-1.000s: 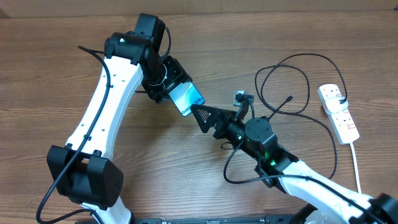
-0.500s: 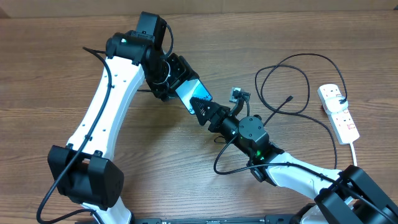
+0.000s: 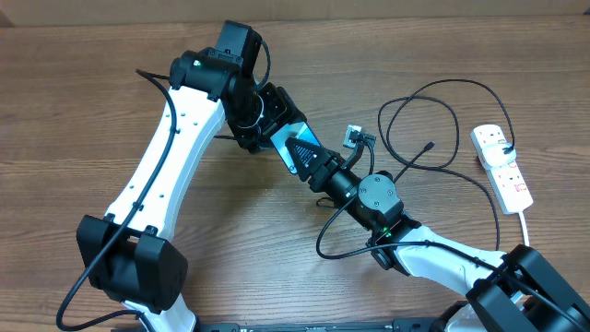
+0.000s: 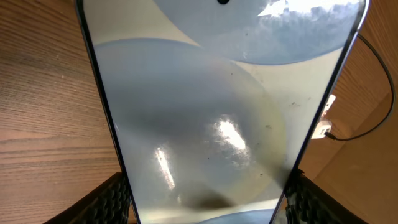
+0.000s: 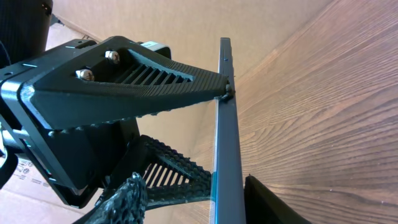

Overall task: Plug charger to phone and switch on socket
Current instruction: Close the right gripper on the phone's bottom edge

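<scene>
Over wood tabletop (image 3: 74, 111): clamping phone (image 3: 285, 147) with left gripper (image 4: 208, 205), long axis 10-to-4 o'clock; straddling its edge with right gripper (image 3: 306, 157), closure unclear.

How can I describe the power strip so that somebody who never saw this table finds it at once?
On the wooden table, seen from above, go to the right side. There lies the power strip, a white oblong block with red-marked switches. Unlike the thin black charger cable looping beside it, it is white and rigid, with a thicker white cord.

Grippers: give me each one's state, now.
Left gripper: shut on the phone.
Right gripper: jaws straddle the phone's edge; grip cannot be told.
</scene>
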Motion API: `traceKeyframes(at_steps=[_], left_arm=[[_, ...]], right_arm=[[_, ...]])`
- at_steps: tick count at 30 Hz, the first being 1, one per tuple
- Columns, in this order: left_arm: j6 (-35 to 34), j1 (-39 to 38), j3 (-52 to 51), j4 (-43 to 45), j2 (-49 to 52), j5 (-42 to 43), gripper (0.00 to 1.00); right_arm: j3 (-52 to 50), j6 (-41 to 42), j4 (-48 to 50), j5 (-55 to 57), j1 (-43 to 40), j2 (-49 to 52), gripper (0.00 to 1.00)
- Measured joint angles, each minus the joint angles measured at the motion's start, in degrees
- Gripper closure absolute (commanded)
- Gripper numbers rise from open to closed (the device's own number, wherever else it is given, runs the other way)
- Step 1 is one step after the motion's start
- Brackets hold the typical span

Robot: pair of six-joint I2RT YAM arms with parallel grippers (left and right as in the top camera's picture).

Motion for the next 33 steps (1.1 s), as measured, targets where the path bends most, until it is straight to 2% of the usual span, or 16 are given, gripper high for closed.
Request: traceKeyframes(at_steps=[6, 19, 29, 33], left_arm=[[-0.39, -0.72, 0.0, 0.48, 0.0, 0.0, 0.53], [-0.39, -1.07, 0.0, 0.46, 0.0, -0.02, 0.53], [-0.39, -1.07, 0.0, 0.44, 0.0, -0.02, 0.53], [-0.37, -1.05, 0.02, 0.44, 0.0, -0.07, 0.45]], right_arm=[[0.0, -0.02, 0.0, 0.15, 0.0, -0.02, 0.64], [0.0, 0.0, -0.57, 0.37, -0.02, 0.11, 0.79], [-0.02, 0.0, -0.96, 0.66, -0.09, 0.2, 0.87], [-0.02, 0.02, -1.01, 0.81, -0.09, 0.37, 0.87]])
